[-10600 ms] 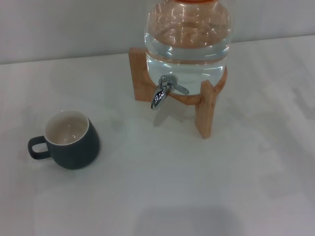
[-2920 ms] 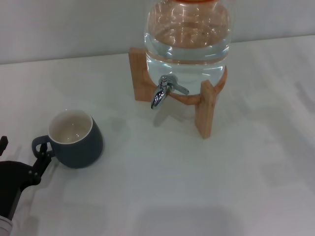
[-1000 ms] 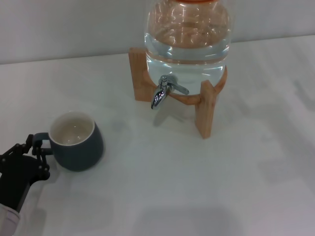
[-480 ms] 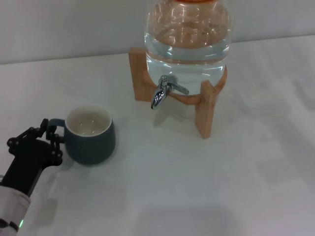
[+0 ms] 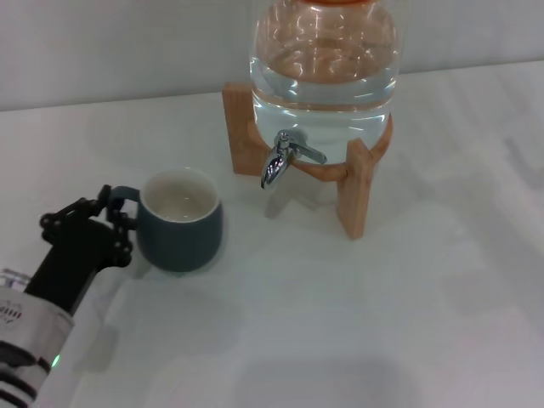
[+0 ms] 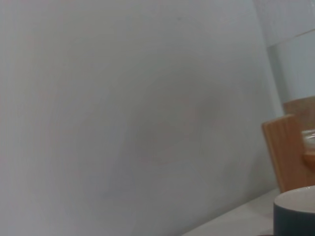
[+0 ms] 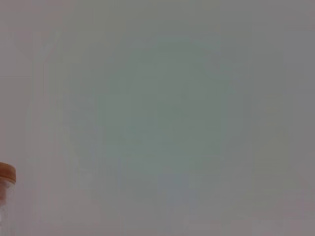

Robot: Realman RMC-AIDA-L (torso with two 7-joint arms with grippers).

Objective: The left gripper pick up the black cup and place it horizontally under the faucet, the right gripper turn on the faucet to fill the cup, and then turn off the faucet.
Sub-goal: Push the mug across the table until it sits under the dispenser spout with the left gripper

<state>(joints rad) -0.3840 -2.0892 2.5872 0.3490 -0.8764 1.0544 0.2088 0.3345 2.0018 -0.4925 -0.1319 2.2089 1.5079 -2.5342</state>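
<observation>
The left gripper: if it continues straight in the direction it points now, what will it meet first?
The left gripper points toward the water jar's wooden stand. It already grips the handle of the black cup, so the cup leads; the stand, below the faucet, would probably be met first, though depth is unclear.

- Your water jar (image 5: 324,64), above the faucet (image 5: 280,161), is cut off by the frame's upper edge.
- The left gripper (image 5: 115,223) covers most of the black cup's (image 5: 180,223) handle.

Left hand (image 5: 116,223), fingers clamped, arm low-left.
</observation>
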